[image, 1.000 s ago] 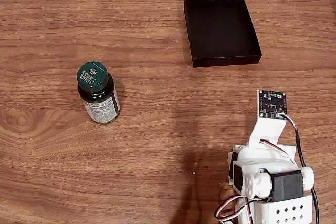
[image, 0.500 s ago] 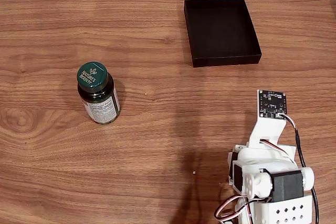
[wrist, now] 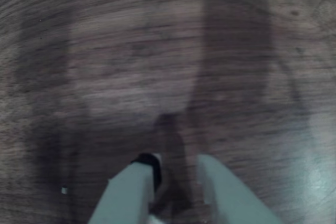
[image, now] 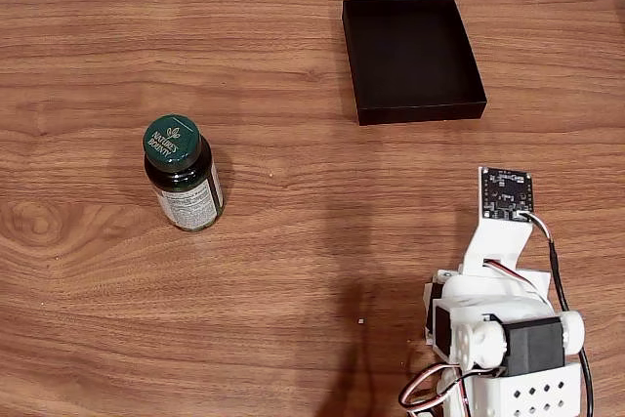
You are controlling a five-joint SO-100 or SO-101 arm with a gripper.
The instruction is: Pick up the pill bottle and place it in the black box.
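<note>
A brown wood-grain surface (image: 293, 271) is carrying the green-lidded glass pill bottle (image: 183, 174) at left and the matte black box (image: 412, 59) at upper right; the white jaws are sitting slightly parted over bare wood in the wrist view.

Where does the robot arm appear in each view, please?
Fixed view: the white robot arm sits folded at bottom right.
Wrist view: its gripper enters from the bottom edge, over bare table.
Shared landmark: probably the white speck on the wood.
</note>
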